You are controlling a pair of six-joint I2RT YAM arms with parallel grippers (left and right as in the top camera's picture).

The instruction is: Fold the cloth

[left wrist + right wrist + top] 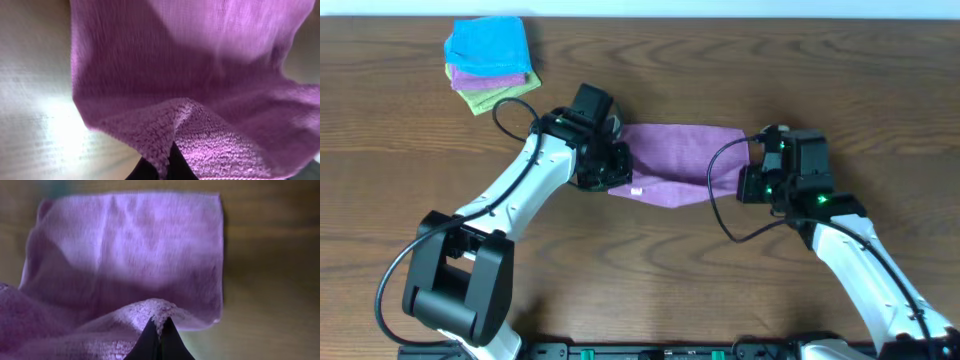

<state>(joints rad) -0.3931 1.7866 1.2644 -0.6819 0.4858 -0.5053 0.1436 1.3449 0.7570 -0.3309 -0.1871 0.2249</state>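
Observation:
The lilac-purple cloth (675,160) lies stretched between my two arms at the middle of the wooden table, its near edge lifted and its small white tag (637,190) at the lower left. My left gripper (610,170) is shut on the cloth's left near corner; the left wrist view shows the cloth (200,75) pinched between the dark fingers (162,167). My right gripper (752,180) is shut on the right near corner; the right wrist view shows the cloth (135,245) pinched at the fingertips (159,327), the rest lying flat beyond.
A stack of folded cloths (490,62), blue on top, purple in the middle, green below, sits at the back left of the table (660,280). The arms' cables loop beside each wrist.

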